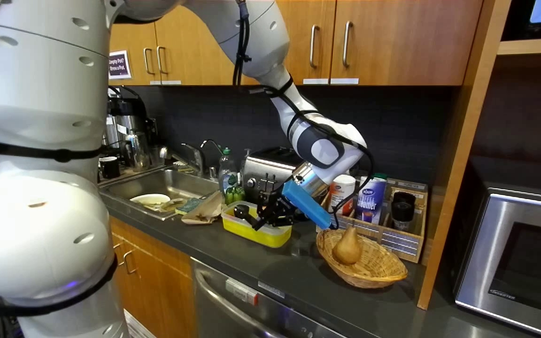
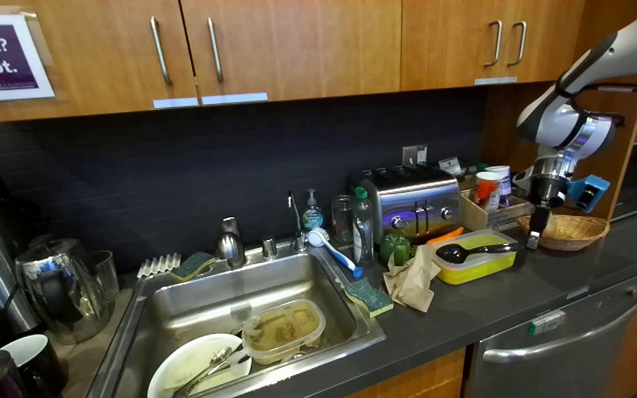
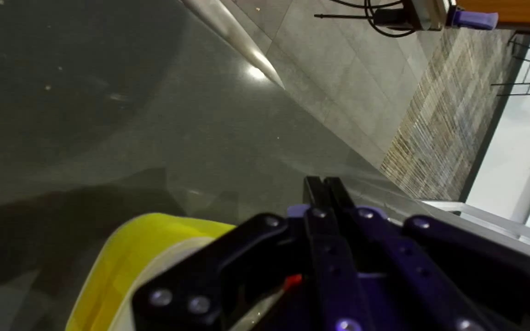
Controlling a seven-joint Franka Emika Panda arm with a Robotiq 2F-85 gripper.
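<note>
the black spoon point(image 2: 474, 251) lies across the yellow tub point(image 2: 474, 272), its handle point(image 2: 496, 248) pointing toward the pincer point(image 3: 321, 180), clenched most likely on the handle's end.

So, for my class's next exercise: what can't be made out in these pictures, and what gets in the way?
Wrist view: a red patch behind the claw, too covered to identify.
Wrist view: the yellow tub, cut off by the bottom edge.
In an exterior view: black ladle, its handle lost against the dark claw.
In an exterior view: basket, partly behind the claw.
In an exterior view: white dish, cut off by the bottom edge.
</note>
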